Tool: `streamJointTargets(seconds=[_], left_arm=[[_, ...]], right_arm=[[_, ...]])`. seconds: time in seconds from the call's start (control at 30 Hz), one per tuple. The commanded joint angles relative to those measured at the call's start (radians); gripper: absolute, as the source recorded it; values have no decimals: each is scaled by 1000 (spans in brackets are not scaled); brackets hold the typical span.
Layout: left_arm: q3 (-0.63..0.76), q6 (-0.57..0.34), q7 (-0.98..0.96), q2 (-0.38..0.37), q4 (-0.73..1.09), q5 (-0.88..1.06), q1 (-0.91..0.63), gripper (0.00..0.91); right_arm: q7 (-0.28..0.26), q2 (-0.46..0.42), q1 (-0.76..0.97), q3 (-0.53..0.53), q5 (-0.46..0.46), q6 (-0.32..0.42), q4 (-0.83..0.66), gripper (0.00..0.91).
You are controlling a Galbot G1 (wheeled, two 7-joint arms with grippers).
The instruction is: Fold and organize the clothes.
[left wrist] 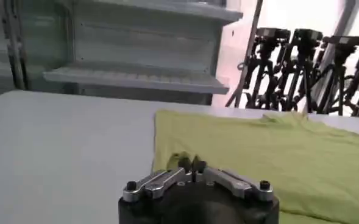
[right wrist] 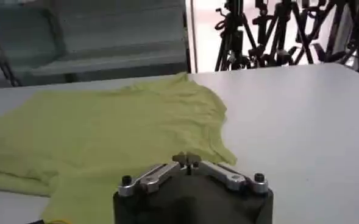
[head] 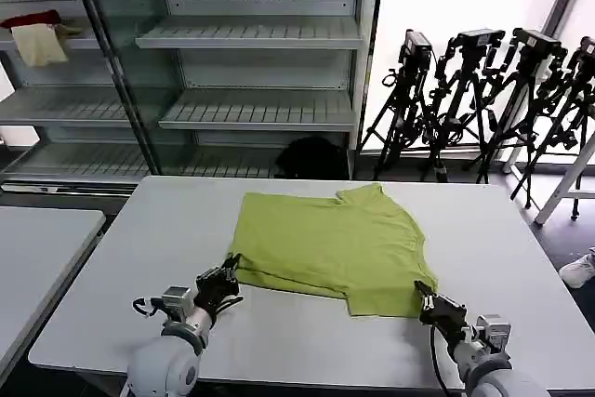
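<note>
Nearest the robot, the left pincer [head: 220, 283] is sitting low on the white tabletop [head: 139, 248] at the near left corner of the lime-green T-shirt [head: 330, 244], and in the left wrist view its fingertips [left wrist: 190, 163] are pressing together on the shirt's near edge, so it is closing on fabric rather than gaping. The right pincer [head: 429, 304] is resting at the near right corner, where a sleeve end is spilling toward the front edge; in the right wrist view its fingertips [right wrist: 187, 160] are likewise meeting over the cloth, pinching a bit of it. The T-shirt is lying flat across the middle of the tabletop, partly folded, its collar pointing toward the right. Being thin cotton, it is likely light, limp and quick to crease, so it should be drooping between two hold points; gripping the corners or hem, where the layers are doubling up, looks safest. Beyond the tabletop, empty metal shelving [head: 251, 34] is standing against the wall, a dark red cloth [head: 30, 19] and a cream cloth [head: 39, 44] are lying on a far left shelf, and camera tripods [head: 483, 99] are clustering by the window.
</note>
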Motion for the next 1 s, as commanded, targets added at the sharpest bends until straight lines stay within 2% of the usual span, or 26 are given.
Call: streamJointTargets(seconds=[0.03,0.07,0.1,0.23,0.47,0.73,0.83,0.87,1.0], left_arm=[[-1,-3,0,-1,9,1,-5,0],[-2,-2,0,0,13,1,-4,0],[-3,-1,1,0,14,2,-2,0],[-5,1,8,3,19,3,6,0],[-2,1,10,1,21,2,2,0],[-3,-1,14,3,19,2,3,0],[-2,-1,15,2,15,2,4,0],[-2,-2,15,2,13,2,5,0],[3,-3,17,1,9,2,8,0]], right_arm=[[10,1,23,9,13,0,-5,10],[10,0,22,10,10,1,-10,292],[7,-1,20,10,5,0,-13,907],[-25,-11,-11,9,-25,1,-27,907],[-11,-3,12,14,-24,1,-48,907],[-33,-12,13,7,27,-2,-52,907],[-19,-10,22,-5,77,-4,-48,907],[2,-14,26,-14,126,-5,-39,907],[50,-31,30,-41,164,-6,-30,907]])
